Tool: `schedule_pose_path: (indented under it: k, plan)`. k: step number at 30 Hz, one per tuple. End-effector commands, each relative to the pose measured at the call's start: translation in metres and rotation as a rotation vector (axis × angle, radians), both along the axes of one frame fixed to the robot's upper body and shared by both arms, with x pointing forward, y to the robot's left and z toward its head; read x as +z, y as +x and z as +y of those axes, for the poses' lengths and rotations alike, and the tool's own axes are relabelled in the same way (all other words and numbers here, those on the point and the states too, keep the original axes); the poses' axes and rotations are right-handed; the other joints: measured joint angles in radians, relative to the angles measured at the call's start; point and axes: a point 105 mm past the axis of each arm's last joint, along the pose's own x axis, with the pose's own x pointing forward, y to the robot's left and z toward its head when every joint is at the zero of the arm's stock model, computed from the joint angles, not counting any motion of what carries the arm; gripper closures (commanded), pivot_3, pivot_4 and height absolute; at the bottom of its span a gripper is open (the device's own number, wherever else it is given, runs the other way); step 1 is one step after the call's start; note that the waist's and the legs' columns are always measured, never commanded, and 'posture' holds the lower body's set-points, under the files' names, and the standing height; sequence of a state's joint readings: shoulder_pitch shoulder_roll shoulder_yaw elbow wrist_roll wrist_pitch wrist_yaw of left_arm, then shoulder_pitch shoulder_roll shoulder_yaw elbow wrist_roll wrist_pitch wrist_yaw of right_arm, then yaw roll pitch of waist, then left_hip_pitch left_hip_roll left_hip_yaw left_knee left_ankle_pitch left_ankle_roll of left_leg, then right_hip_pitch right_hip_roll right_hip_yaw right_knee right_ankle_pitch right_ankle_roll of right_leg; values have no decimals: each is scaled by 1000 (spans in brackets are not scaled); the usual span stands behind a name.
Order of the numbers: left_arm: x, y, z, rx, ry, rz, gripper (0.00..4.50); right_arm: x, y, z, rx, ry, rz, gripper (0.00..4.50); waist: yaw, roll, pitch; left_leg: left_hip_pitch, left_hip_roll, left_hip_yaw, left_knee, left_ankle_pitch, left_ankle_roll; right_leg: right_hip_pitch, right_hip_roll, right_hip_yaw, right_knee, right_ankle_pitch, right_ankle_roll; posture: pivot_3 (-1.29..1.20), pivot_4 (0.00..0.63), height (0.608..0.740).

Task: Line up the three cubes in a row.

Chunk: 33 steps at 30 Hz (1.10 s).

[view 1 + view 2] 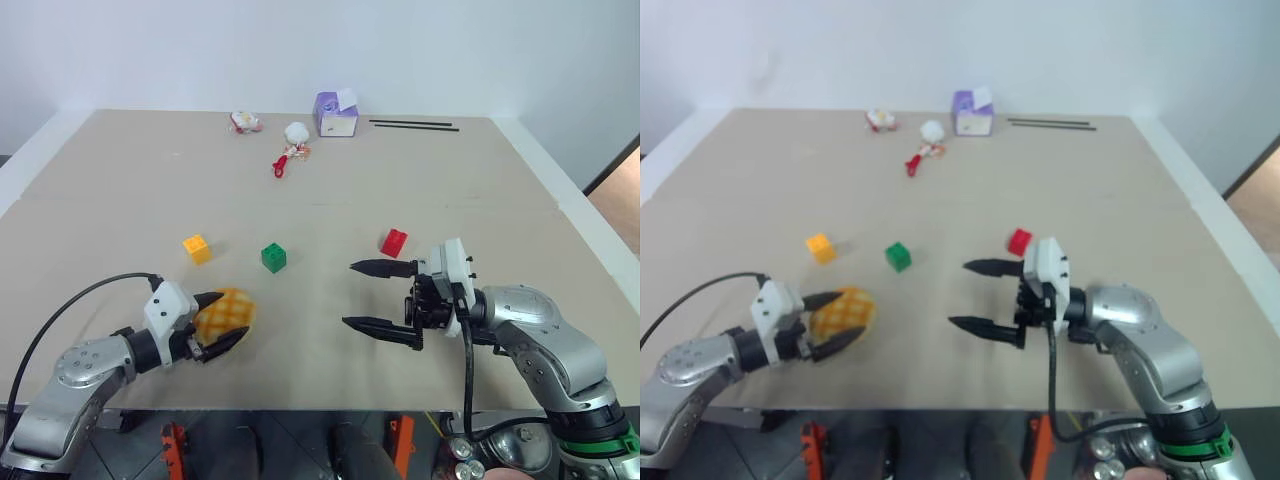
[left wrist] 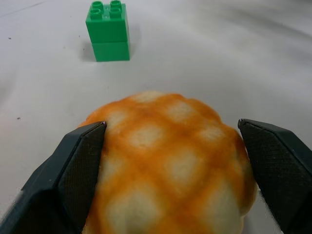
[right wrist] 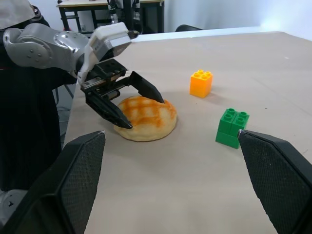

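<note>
- The yellow cube (image 1: 197,248), green cube (image 1: 273,257) and red cube (image 1: 394,242) lie well apart in a loose line across the middle of the surface (image 1: 330,180), yellow toward its left edge and red toward its right; none touch.
- Each looks like a light, rigid plastic block with a studded top and smooth, flat sides. It should slide easily if nudged, and is unlikely to be fragile.
- The best hold is probably across two opposite flat side faces, low on the body, with the studs left free.
- The left end effector (image 1: 221,322) has its fingers (image 2: 80,165) spread around the bun (image 1: 226,312) near the front edge, close against its sides; whether it is actually clamped I cannot tell.
- The right end effector (image 1: 372,296) hangs released and empty, jaws wide, just in front of the red cube and clear of it.
- The bun looks soft and is not one of the cubes.
</note>
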<state>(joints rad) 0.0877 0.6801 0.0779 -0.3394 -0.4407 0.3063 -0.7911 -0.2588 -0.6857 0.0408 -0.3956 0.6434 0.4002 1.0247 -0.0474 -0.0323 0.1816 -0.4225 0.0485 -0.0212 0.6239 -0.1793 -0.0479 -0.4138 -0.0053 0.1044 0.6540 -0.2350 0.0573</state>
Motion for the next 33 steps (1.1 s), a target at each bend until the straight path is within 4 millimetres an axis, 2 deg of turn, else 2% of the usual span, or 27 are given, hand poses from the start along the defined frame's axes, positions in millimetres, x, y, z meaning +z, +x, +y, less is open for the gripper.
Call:
schedule_pose_path:
  k: [1, 2, 4, 5, 6, 9, 10, 13, 15, 17, 19, 22, 24, 27, 30, 33]
  plan:
    - [-8, -1, -1, -5, 4, 24, 1502, 12, -10, 1, 48, -1, -47, 0, 0, 0, 0, 0, 0, 0, 0, 0, 0, 0, 0, 0, 0, 0, 0, 0, 150, 740]
    - [-8, -1, -1, -8, 3, 23, 1935, 12, -11, 1, 50, -2, -47, 0, 0, 0, 0, 0, 0, 0, 0, 0, 0, 0, 0, 0, 0, 0, 0, 0, 150, 740]
    - [-8, -1, -2, -11, 2, 20, 2442, 13, -11, 1, 54, -1, -48, 0, 0, 0, 0, 0, 0, 0, 0, 0, 0, 0, 0, 0, 0, 0, 0, 0, 150, 740]
    - [-8, -1, -2, -13, 1, 17, 3003, 13, -12, 0, 55, 0, -48, 0, 0, 0, 0, 0, 0, 0, 0, 0, 0, 0, 0, 0, 0, 0, 0, 0, 150, 740]
    - [-7, -1, -3, -13, -6, 12, 3101, 13, -12, 0, 57, -1, -49, 0, 0, 0, 0, 0, 0, 0, 0, 0, 0, 0, 0, 0, 0, 0, 0, 0, 150, 740]
    - [-4, -1, -5, -7, -20, -10, 4235, 15, -13, 0, 67, 7, -48, 0, 0, 0, 0, 0, 0, 0, 0, 0, 0, 1, 0, 0, 0, 0, 0, 0, 150, 740]
    - [-2, -1, -5, -5, -30, -22, 4464, 16, -13, 0, 69, 16, -46, 0, 0, 0, 0, 0, 0, 0, 0, 0, 0, 1, 0, 0, 0, 0, 0, 0, 150, 740]
    - [23, 3, -5, 8, -126, -97, 4464, 19, -14, -1, 76, 27, -46, 0, 1, 0, 0, 0, 0, 0, 0, 0, 0, 1, 0, 0, 0, 0, 0, 0, 150, 740]
    - [44, 16, 2, 94, -193, -152, 4464, 24, -13, -1, 75, 52, -47, 0, 1, 0, 0, 0, 0, 0, 0, 0, 0, 1, 0, 0, 0, 0, 1, 0, 150, 740]
    - [79, 35, 22, 257, -288, -250, 4464, 34, -10, 0, 67, 96, -58, 0, 2, 0, 0, 0, 0, -1, 1, 0, 1, 1, 0, 0, 0, 1, 1, 0, 150, 740]
    - [103, 47, 43, 416, -333, -333, 4464, 41, -7, 1, 61, 127, -70, 0, 2, -1, 0, -1, 1, -1, 3, 2, 2, 1, 2, -1, 1, 3, 1, 0, 150, 740]
    - [123, 53, 82, 676, -380, -423, 4464, 52, -1, 8, 59, 175, -93, 0, -5, 0, 0, 3, 2, 0, 3, 2, 3, 4, 3, 1, 1, 4, 1, 0, 150, 740]
    - [124, 54, 109, 850, -371, -454, 4464, 59, 3, 14, 61, 203, -103, 0, -7, 0, 0, 3, 2, 0, 3, 2, 2, 3, 3, 2, 1, 4, 2, 0, 150, 740]
    - [110, 52, 143, 1057, -351, -451, 4464, 66, 10, 24, 60, 222, -107, 0, -6, 0, 0, 3, 2, -1, 2, 2, 2, 3, 4, 1, 1, 5, 2, 0, 150, 740]
    - [84, 55, 168, 1194, -289, -383, 4464, 68, 16, 33, 64, 236, -100, 0, -1, -1, 0, 2, 2, -1, 2, 2, 2, 3, 4, 1, 1, 4, 2, 0, 150, 740]
    - [56, 52, 202, 1367, -210, -314, 4464, 70, 17, 41, 79, 249, -102, 0, 1, -2, 0, 1, 1, -1, 3, 2, 2, 3, 3, 1, 1, 4, 2, 0, 150, 740]
